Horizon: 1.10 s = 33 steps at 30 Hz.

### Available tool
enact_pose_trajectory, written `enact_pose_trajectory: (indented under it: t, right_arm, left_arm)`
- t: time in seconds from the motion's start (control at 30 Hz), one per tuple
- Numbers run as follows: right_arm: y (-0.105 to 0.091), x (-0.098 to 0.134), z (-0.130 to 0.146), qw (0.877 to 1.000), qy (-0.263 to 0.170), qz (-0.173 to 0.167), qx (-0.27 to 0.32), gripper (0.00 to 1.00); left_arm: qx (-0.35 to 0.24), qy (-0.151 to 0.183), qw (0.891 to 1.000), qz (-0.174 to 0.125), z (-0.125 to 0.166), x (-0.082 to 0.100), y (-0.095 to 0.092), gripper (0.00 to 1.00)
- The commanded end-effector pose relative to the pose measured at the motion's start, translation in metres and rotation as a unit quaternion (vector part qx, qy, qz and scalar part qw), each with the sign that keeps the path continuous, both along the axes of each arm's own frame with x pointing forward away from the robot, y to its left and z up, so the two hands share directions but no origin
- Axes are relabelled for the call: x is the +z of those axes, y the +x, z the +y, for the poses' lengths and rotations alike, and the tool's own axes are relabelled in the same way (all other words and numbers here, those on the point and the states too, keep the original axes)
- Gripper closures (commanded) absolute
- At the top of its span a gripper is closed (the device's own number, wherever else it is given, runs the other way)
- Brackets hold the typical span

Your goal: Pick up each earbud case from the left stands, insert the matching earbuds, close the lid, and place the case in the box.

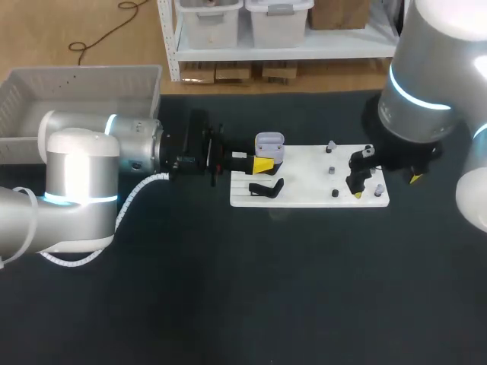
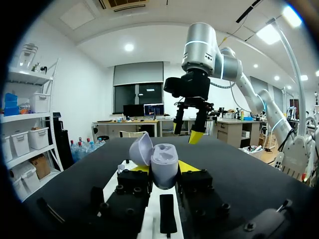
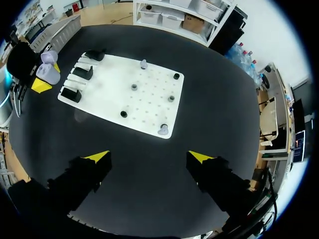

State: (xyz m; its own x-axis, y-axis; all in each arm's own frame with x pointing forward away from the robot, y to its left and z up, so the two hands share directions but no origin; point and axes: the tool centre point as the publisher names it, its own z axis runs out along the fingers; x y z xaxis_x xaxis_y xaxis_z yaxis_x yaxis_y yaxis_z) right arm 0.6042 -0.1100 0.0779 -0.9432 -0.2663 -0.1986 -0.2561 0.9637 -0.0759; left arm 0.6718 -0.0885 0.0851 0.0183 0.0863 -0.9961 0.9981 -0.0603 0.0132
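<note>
Left jaws tight around lilac case [image 2: 164, 167]

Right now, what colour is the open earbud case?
Pale lilac earbud case, clearest in left wrist view.

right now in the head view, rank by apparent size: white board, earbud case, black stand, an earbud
1. white board
2. earbud case and black stand, too alike to rank; the left end effector hides part of the case
3. earbud, smallest

case [image 1: 269, 143]: smooth lilac plastic; board [image 1: 304, 171]: matt white plastic; table [image 1: 228, 289]: matt black
</note>
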Motion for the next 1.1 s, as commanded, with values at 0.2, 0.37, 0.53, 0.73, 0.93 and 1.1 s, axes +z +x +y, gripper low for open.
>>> enact_pose_trajectory:
  t: [0.2, 0.37, 0.53, 0.73, 0.93, 1.1]
  right_arm:
    - [0.013, -0.008, -0.004, 1.0, 0.011, -0.004, -0.002, 0.0]
    - [0.02, -0.016, -0.013, 1.0, 0.009, -0.006, 0.003, 0.0]
    - [0.028, -0.025, -0.018, 1.0, -0.001, 0.002, 0.022, 0.0]
    - [0.035, -0.033, -0.023, 0.999, -0.016, 0.01, 0.038, 0.06]
    - [0.036, -0.039, -0.021, 0.998, -0.031, 0.015, 0.056, 0.31]
    - [0.033, -0.043, -0.018, 0.997, -0.039, 0.015, 0.06, 0.44]
  left_arm:
    - [0.003, -0.001, 1.0, -0.001, 0.0, 0.0, -0.001, 1.0]
    - [0.003, -0.001, 1.0, -0.001, 0.0, 0.0, -0.001, 1.0]
    - [0.003, -0.001, 1.0, -0.001, 0.0, 0.0, -0.001, 1.0]
    - [0.003, -0.001, 1.0, -0.001, 0.0, 0.0, -0.001, 1.0]
    - [0.003, -0.001, 1.0, -0.001, 0.0, 0.0, -0.001, 1.0]
    - [0.003, -0.001, 1.0, -0.001, 0.0, 0.0, -0.001, 1.0]
